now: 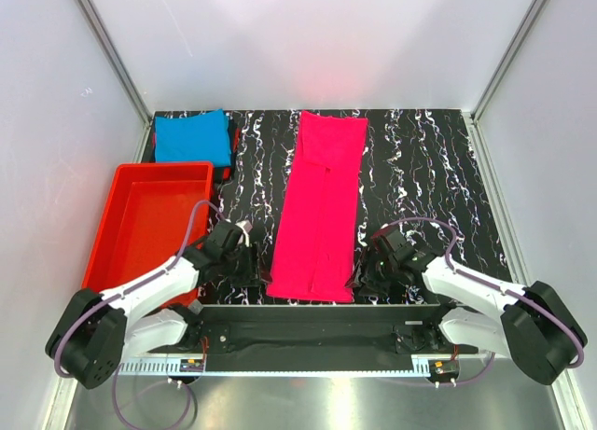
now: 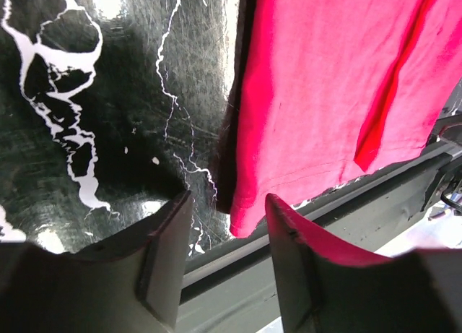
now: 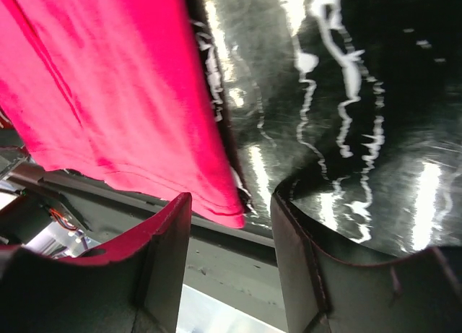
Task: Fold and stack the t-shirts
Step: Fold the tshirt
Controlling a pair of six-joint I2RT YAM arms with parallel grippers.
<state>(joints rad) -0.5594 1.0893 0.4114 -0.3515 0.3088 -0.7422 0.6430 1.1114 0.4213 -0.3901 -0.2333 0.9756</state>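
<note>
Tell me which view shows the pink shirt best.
The top view: the whole pink shirt lies as a long folded strip. Each wrist view shows only its near end, with both near corners.

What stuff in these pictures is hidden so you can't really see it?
- Top view: the blue shirt covers whatever lies under it; only a dark and red edge peeks out.
- Top view: the left arm hides the near right corner of the red tray.
- Both wrist views: the picture edge cuts off the pink shirt; only its near hem shows.
</note>
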